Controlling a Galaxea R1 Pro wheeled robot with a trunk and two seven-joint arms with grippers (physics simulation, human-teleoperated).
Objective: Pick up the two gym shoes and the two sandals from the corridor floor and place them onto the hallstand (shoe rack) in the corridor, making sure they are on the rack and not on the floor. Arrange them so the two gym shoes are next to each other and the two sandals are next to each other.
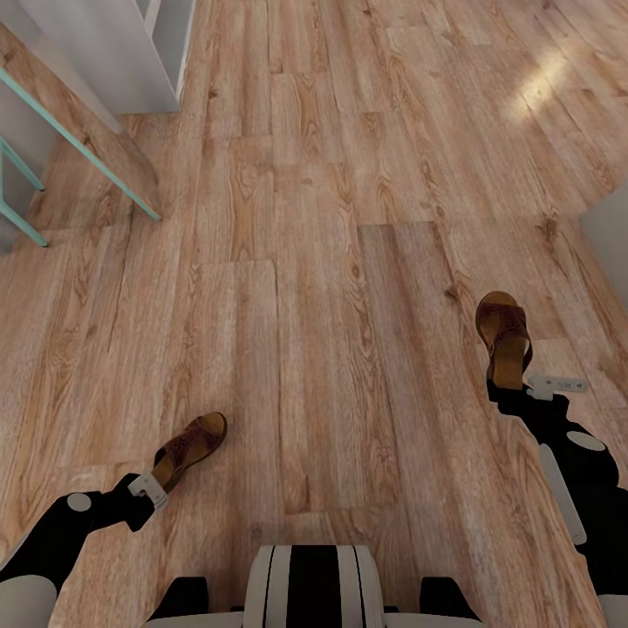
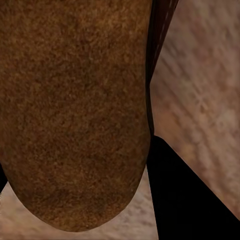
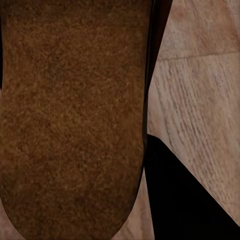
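Note:
Each of my grippers holds one of the two sandals above the corridor floor (image 1: 323,262). My left gripper (image 1: 160,478) is shut on the heel of a dark-brown sandal (image 1: 190,445) at the lower left. The right gripper (image 1: 516,382) is shut on the heel of the other sandal (image 1: 504,331) at the right, toe pointing away from me. In the left wrist view the tan sole (image 2: 75,110) is close up beside a black finger (image 2: 185,200). The right wrist view has the other sole (image 3: 75,115) beside a black finger (image 3: 185,200). The gym shoes are out of view. I cannot make out the hallstand for certain.
A light-grey panelled unit (image 1: 113,52) stands at the top left. Below it a slanted wooden board with teal rails (image 1: 78,144) crosses the left side. A pale grey corner (image 1: 610,235) juts in at the right edge. My base (image 1: 314,584) is at the bottom.

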